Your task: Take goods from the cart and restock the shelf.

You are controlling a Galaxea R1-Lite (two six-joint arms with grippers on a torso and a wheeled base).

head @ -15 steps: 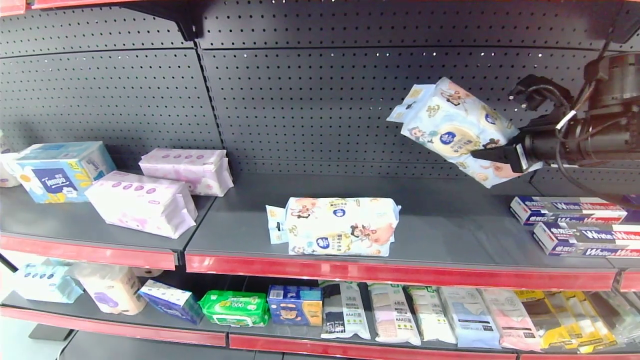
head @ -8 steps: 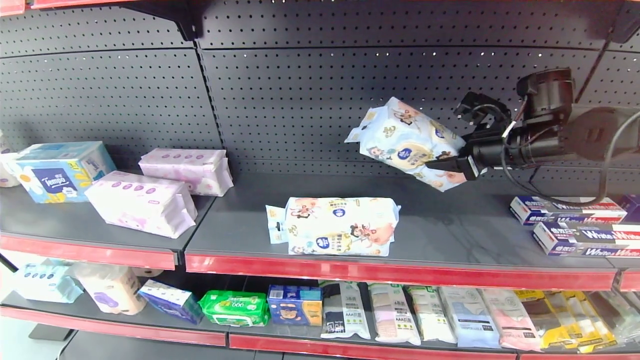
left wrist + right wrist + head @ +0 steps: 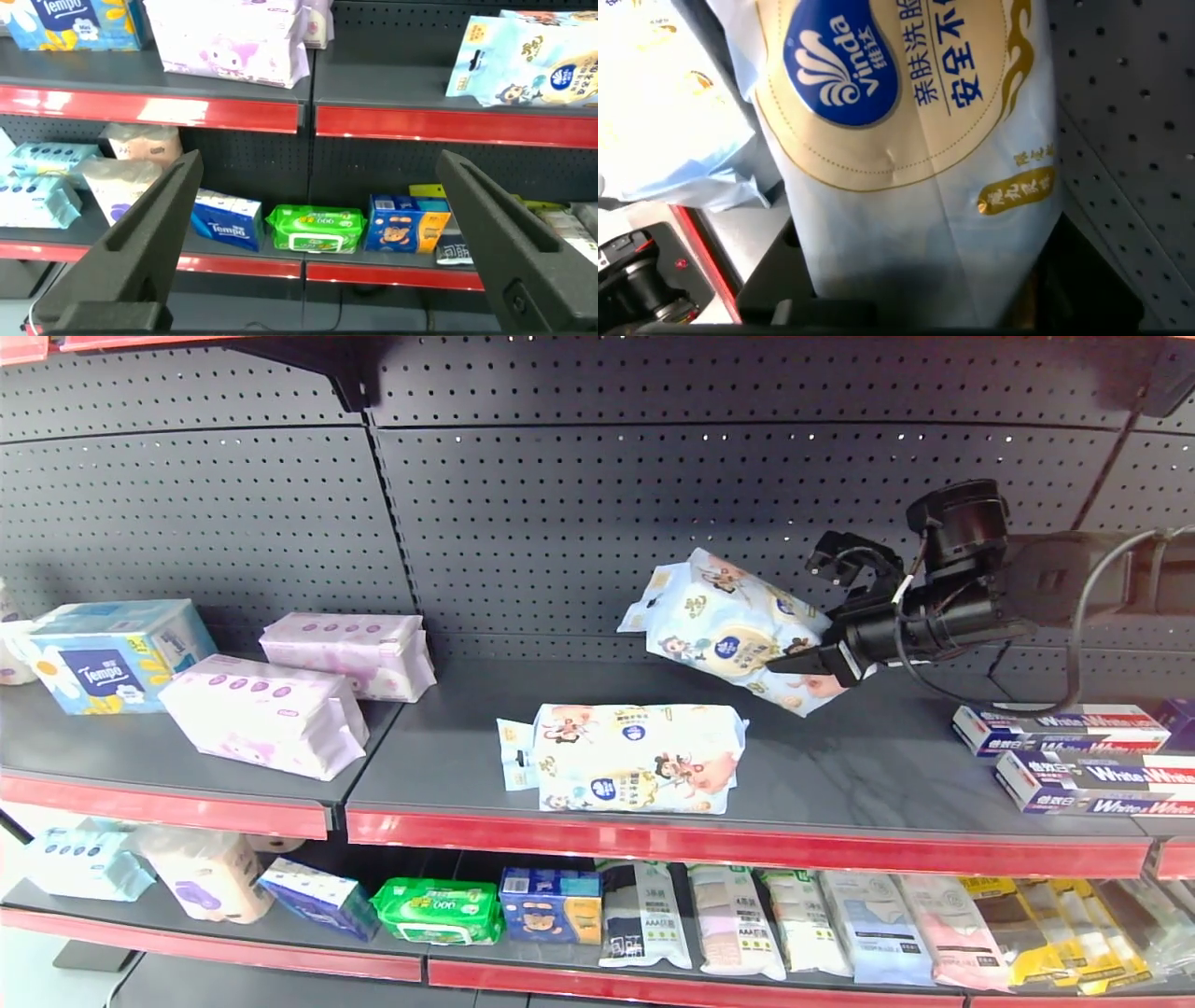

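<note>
My right gripper (image 3: 822,665) is shut on a pale blue cartoon-print tissue pack (image 3: 733,629), held tilted a little above the back of the middle shelf (image 3: 840,775). In the right wrist view the same pack (image 3: 906,159) sits close between the dark fingers (image 3: 775,280). A matching tissue pack (image 3: 627,758) lies flat near the shelf's front edge, below and left of the held one; it shows again (image 3: 533,61) in the left wrist view. My left gripper (image 3: 318,243) is open, low in front of the lower shelves, with nothing between its fingers.
Pink tissue packs (image 3: 266,714) and a blue tissue box (image 3: 112,656) sit on the left shelf section. Toothpaste boxes (image 3: 1074,756) lie at the right. The lower shelf holds a green wipes pack (image 3: 439,910) and several flat bagged goods (image 3: 840,924). The pegboard back wall (image 3: 579,523) stands right behind the held pack.
My right arm has carried the held tissue pack leftward and down, from high at the right toward the back of the middle shelf. Nothing else has moved.
</note>
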